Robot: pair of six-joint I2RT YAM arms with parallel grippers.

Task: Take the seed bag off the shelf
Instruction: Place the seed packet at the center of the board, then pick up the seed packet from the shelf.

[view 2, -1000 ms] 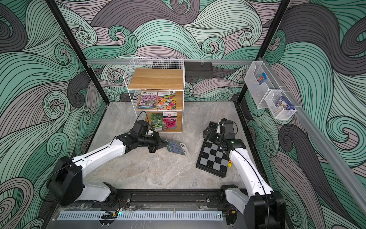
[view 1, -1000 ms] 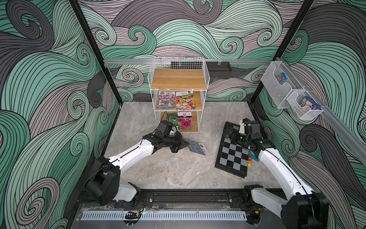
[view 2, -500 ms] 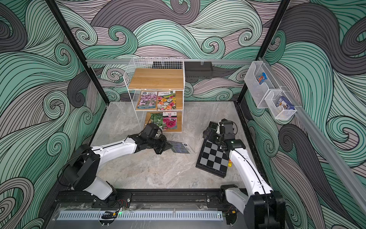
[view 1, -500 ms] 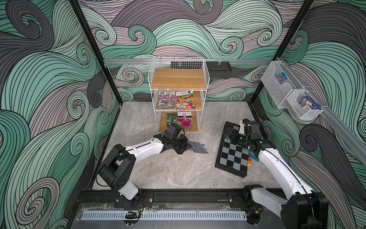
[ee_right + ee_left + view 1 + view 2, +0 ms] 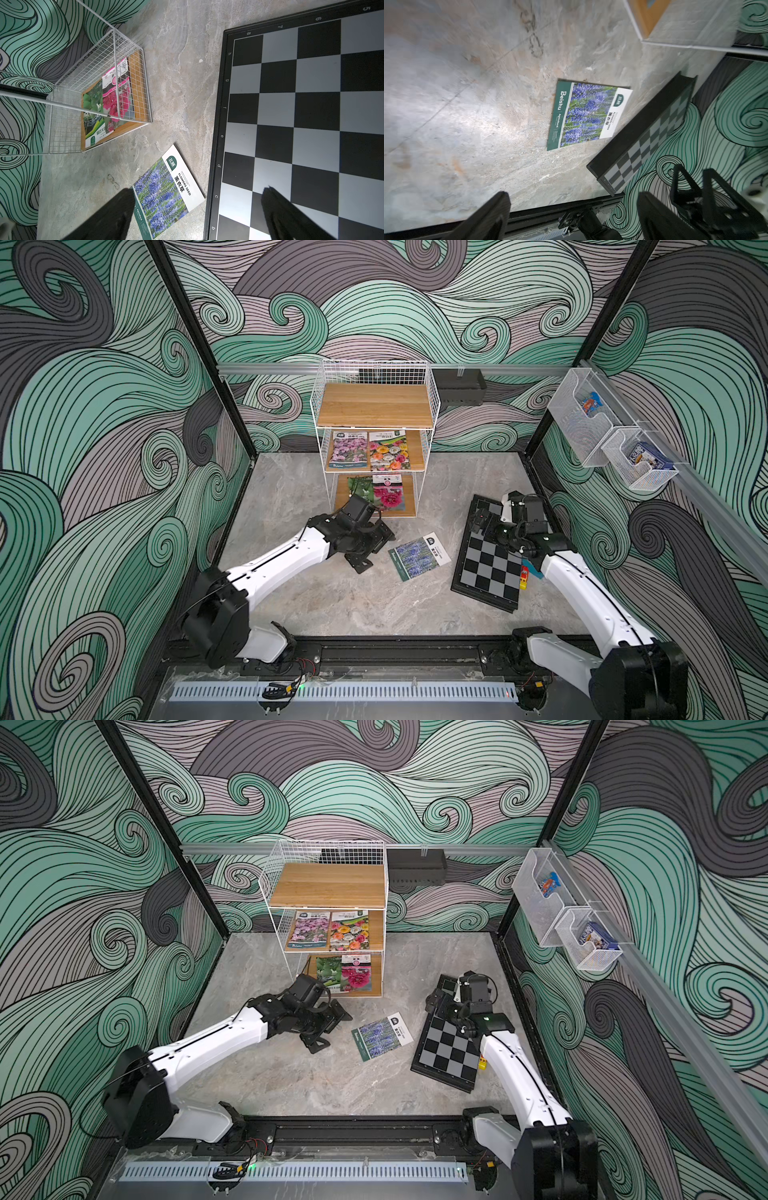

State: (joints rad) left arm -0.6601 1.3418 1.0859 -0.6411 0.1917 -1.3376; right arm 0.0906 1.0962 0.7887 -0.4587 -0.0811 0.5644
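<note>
In a top view the seed bag (image 5: 419,556) lies flat on the table (image 5: 365,605), clear of the shelf (image 5: 374,405) at its eleven o'clock, so the job looks done; the left gripper (image 5: 374,550) sits at its nine o'clock, jaws apart

Left wrist: bag (image 5: 588,114) alone beyond the spread fingers (image 5: 496,207)

Right wrist: right gripper (image 5: 197,192) wide open by the chessboard (image 5: 311,108), idle, out of the way

A black-and-grey chessboard (image 5: 490,568) lies flat and askew on the marbled grey worktop (image 5: 353,605). Small red-and-yellow blocks (image 5: 524,576) sit against the board's edge nearest the side wall, with a blue piece (image 5: 535,571) just beside them. Above the chessboard, on that wall's rail, hang two white mesh bins (image 5: 638,477), each holding a small blue packet. Well behind the chessboard, a black box (image 5: 459,385) hangs on the rear rail.
</note>
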